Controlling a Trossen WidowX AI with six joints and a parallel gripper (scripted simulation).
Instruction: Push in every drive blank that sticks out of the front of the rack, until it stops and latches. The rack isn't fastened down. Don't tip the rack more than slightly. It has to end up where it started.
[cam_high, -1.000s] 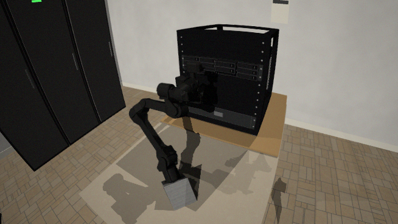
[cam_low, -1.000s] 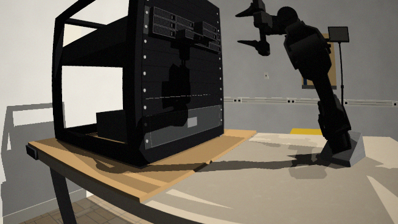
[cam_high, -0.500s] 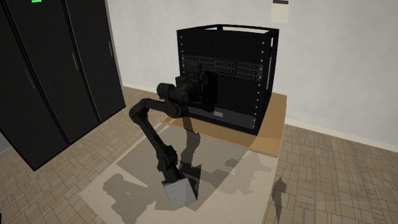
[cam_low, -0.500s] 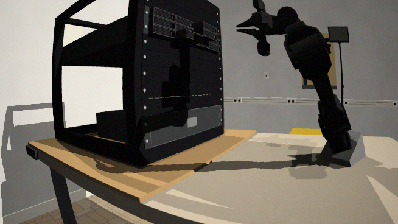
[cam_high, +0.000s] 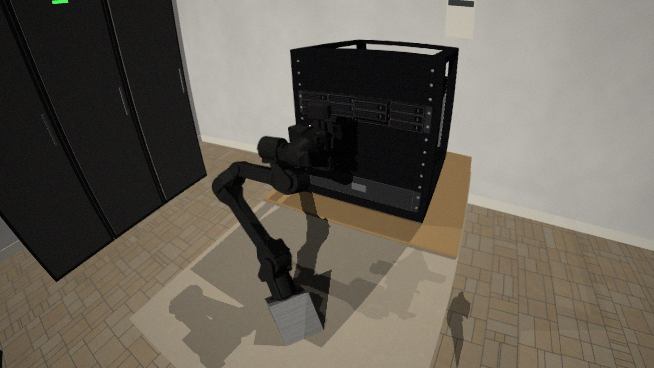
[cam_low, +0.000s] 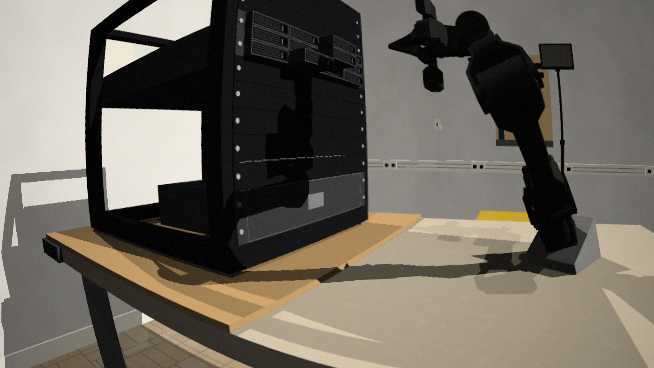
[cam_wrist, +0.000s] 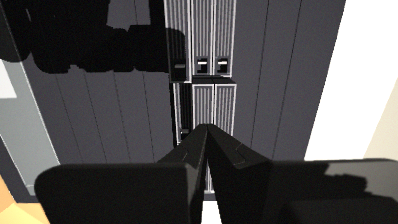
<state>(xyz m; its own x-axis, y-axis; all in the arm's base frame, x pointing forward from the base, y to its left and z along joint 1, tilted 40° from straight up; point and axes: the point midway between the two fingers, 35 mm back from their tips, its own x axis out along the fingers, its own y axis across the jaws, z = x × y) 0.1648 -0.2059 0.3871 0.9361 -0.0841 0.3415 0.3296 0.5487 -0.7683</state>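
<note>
Before the rack (cam_low: 223, 150), the tool (cam_wrist: 206, 131) is closed, empty.

The rack (cam_high: 449, 85) is black, with white dots down its front posts. Its drive blanks (cam_wrist: 224, 104) are grey with fine vertical ribbing and pale outlines. Below them a grey panel (cam_low: 300, 207) carries a lighter grey rectangle. Under the rack the surface (cam_low: 320, 260) is tan; beyond it, beige. The arm (cam_low: 510, 90) is black, its base (cam_high: 307, 325) striped grey.

Matte black jointed arm (cam_high: 260, 235) on a ribbed grey pedestal (cam_high: 300, 325).
</note>
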